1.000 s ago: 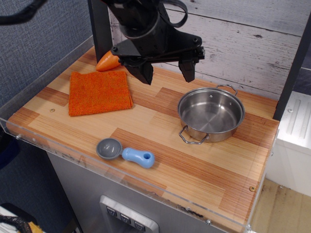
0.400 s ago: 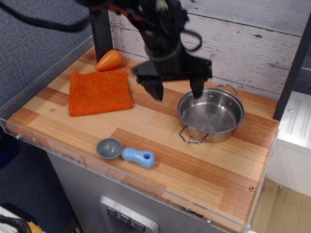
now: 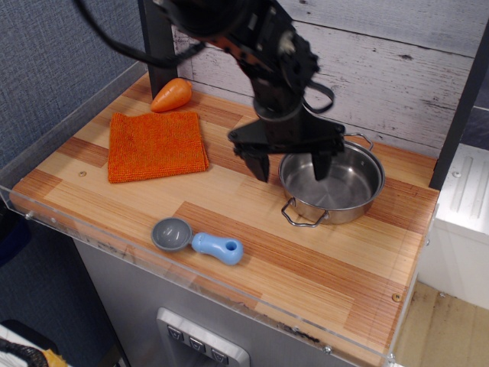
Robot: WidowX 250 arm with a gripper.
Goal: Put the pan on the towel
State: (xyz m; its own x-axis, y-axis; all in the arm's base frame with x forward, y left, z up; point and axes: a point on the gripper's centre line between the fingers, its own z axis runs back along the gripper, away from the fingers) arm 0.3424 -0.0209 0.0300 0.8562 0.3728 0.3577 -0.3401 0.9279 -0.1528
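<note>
The pan point(image 3: 344, 187) is a shiny steel pot with two wire loop handles. It sits on the wooden table at the right. The towel point(image 3: 157, 145) is a bright orange square cloth lying flat at the left. My gripper point(image 3: 290, 170) is open and empty. It hangs over the pan's left rim, with one finger point(image 3: 260, 164) outside the rim to the left and the other finger point(image 3: 322, 164) over the pan's inside. It hides part of the rim.
An orange carrot toy point(image 3: 171, 95) lies behind the towel by the dark post. A grey-and-blue scoop point(image 3: 195, 240) lies near the front edge. A clear plastic lip point(image 3: 191, 284) runs along the table's front. A white plank wall stands behind.
My gripper has moved right and down, from above the table's back middle to the pan's left rim. It stays open. The pan, towel and other objects have not moved.
</note>
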